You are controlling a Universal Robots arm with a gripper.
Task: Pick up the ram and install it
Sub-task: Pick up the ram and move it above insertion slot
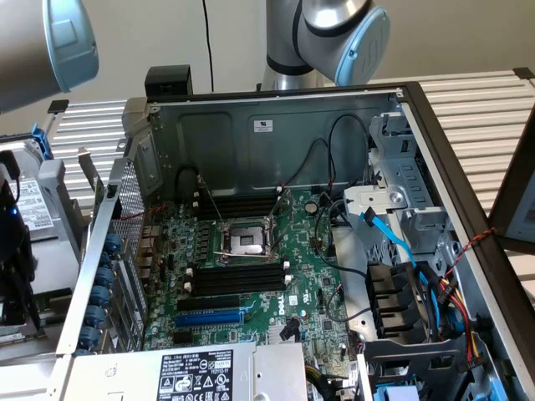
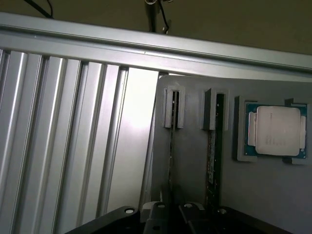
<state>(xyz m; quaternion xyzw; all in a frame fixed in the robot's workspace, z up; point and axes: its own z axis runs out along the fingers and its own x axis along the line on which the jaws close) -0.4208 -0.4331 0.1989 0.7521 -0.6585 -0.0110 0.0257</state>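
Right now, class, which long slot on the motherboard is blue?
The blue expansion slot, lying below the lower bank of black memory slots in the exterior view. Its colour sets it apart: the other long slots are black.

You have an open computer case (image 1: pixel 435 117) on the ribbed metal table (image 2: pixel 73 136), its green motherboard (image 1: pixel 309 276) carrying a processor socket (image 1: pixel 247 242) and a blue slot (image 1: pixel 209 317). On the gray tray (image 2: pixel 195 161), a processor (image 2: pixel 277 130) sits in its own recess.

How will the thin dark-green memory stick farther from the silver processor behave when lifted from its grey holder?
The memory stick is a thin board, probably stiff and light. Edgewise in the grey holder, it may bind if tilted.
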